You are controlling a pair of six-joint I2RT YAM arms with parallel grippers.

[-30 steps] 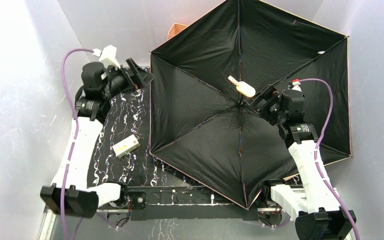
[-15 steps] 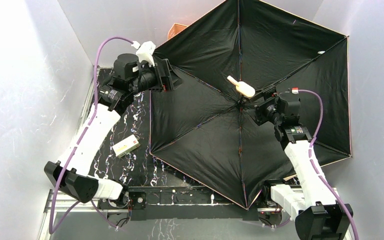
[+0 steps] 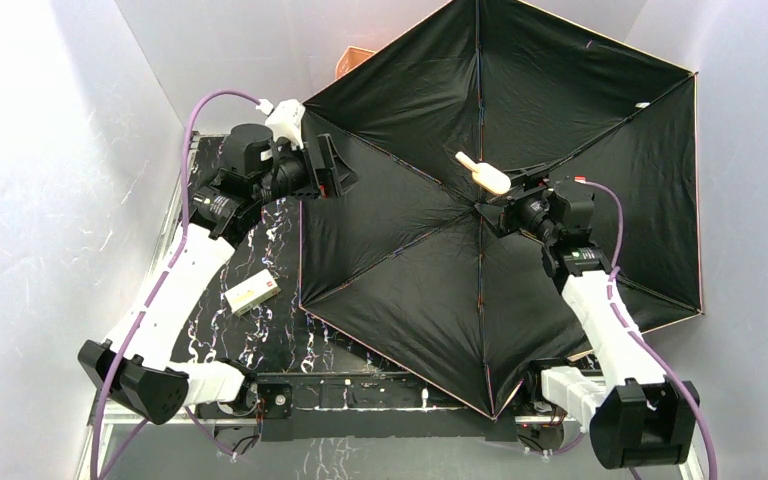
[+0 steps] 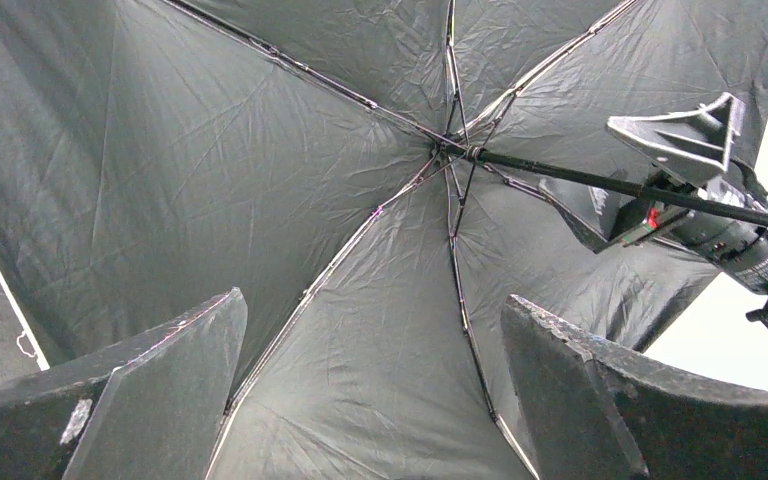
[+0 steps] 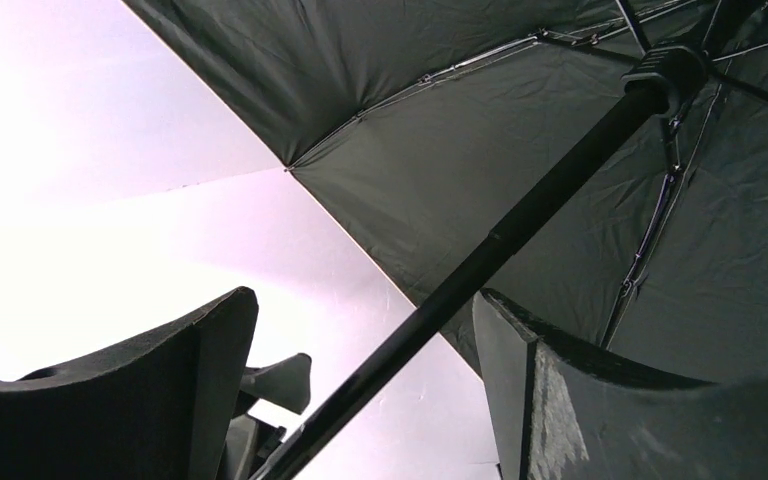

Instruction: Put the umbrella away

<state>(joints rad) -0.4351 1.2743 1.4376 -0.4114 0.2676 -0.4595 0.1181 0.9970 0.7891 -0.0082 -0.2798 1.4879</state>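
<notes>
At the near edge the two arm bases sit on the black marbled surface (image 3: 260, 335). A little further in, at about 8 o'clock, a small cream box (image 3: 252, 293) lies flat on this surface, well apart from both claws.

The umbrella (image 3: 400, 270) is fully open and covers the centre and the whole 3 o'clock side. Its black inner face looks up, the thin ribs (image 4: 310, 290) run out from the hub, and the short cream handle (image 3: 483, 175) points up toward 11 o'clock.

The right claw (image 3: 495, 212) is at the hub, in the middle of the canopy. Its jaws are wide, and the black shaft (image 5: 520, 215) passes between the two fingers (image 5: 570, 400). It runs close along one of them, but I cannot tell if they touch.

The left claw (image 3: 332, 168) is at 10 o'clock, over the canopy's left edge. Its jaws are spread wide with nothing between them, and they face the black fabric.

Farthest, at 12 o'clock near the back wall, a peach-coloured item (image 3: 355, 58) shows only a corner behind the canopy.
</notes>
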